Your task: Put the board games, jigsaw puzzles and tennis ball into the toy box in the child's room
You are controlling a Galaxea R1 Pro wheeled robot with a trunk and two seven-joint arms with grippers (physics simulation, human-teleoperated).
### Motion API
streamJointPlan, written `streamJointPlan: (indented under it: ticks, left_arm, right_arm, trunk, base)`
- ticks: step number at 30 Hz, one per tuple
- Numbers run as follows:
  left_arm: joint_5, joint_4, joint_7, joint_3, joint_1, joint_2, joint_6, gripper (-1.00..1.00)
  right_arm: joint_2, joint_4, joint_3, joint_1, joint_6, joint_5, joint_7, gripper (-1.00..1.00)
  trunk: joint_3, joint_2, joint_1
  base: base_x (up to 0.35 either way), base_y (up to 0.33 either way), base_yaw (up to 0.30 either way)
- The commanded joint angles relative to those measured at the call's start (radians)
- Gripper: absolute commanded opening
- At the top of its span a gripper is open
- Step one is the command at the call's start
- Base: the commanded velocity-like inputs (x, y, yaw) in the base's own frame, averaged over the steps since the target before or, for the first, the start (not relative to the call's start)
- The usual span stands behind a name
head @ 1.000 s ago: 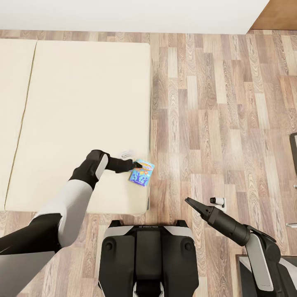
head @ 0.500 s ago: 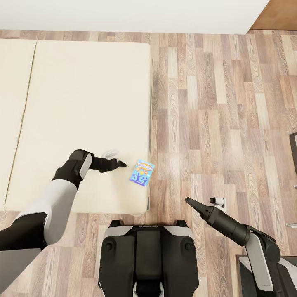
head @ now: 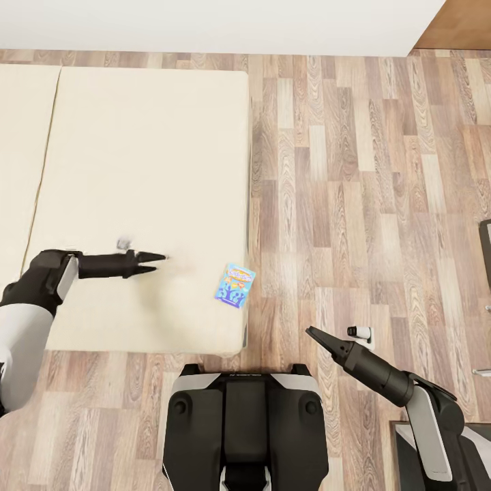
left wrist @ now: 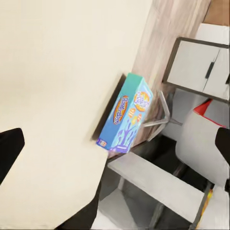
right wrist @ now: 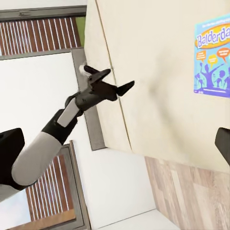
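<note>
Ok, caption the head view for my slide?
Left hand open above the bed, apart from the blue board game near its corner.

board games: 1, a blue box (head: 234, 285) lying near the front right corner of the bed (head: 143, 170) | beds: 1, with 2 mattress sections side by side | robot arms: 2 | grippers: 2, left (head: 158, 263) over the bed, right (head: 311, 333) over the floor (head: 368, 170)

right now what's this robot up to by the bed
It is working at the bed, where a small blue board game lies flat near the mattress corner. The left claw hangs open over the mattress, apart from the game and holding nothing. The right claw waits over the wood floor.
</note>
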Motion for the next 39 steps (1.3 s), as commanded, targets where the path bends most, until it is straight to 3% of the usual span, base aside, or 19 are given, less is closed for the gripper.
streamJointPlan:
  ticks: [1, 2, 5, 9, 14, 21, 39]
  left_arm:
    - [-0.002, 0.000, -0.087, 0.002, 0.021, 0.038, 0.007, 1.00]
    - [-0.001, 0.000, -0.127, 0.002, 0.034, 0.058, 0.005, 1.00]
    - [0.004, 0.001, -0.321, 0.008, 0.114, 0.170, -0.037, 1.00]
    - [0.009, 0.009, -0.357, 0.016, 0.220, 0.227, -0.099, 1.00]
    - [0.010, 0.005, -0.357, 0.061, 0.303, 0.235, -0.117, 1.00]
    - [0.009, 0.001, -0.357, 0.130, 0.320, 0.234, -0.120, 1.00]
    - [0.008, -0.003, -0.357, 0.149, 0.326, 0.238, -0.106, 1.00]
  right_arm:
    - [0.000, 0.000, -0.001, 0.000, 0.004, -0.001, 0.003, 1.00]
    - [0.000, 0.000, -0.001, 0.000, 0.004, -0.001, 0.003, 1.00]
    - [-0.001, 0.000, -0.001, 0.000, 0.003, -0.001, 0.003, 1.00]
    - [-0.005, 0.000, -0.001, 0.000, 0.001, -0.001, -0.001, 1.00]
    - [-0.006, 0.000, -0.001, 0.000, -0.009, -0.001, -0.001, 1.00]
    - [-0.005, 0.000, 0.002, 0.000, -0.056, -0.001, -0.002, 1.00]
    - [-0.004, 0.012, 0.001, 0.003, -0.071, 0.001, -0.002, 1.00]
  trunk:
    - [-0.001, -0.001, 0.001]
    - [-0.001, -0.001, 0.001]
    - [-0.001, -0.001, 0.001]
    - [-0.001, -0.001, 0.001]
    - [0.003, -0.001, 0.001]
    - [0.013, -0.001, 0.001]
    - [0.042, -0.001, 0.001]
  base:
    - [0.000, 0.000, 0.000]
    - [0.000, 0.000, 0.000]
    - [0.000, 0.000, 0.000]
    - [0.000, 0.000, 0.000]
    - [0.000, 0.000, 0.000]
    - [-0.014, 0.000, 0.000]
    - [-0.020, 0.000, 0.000]
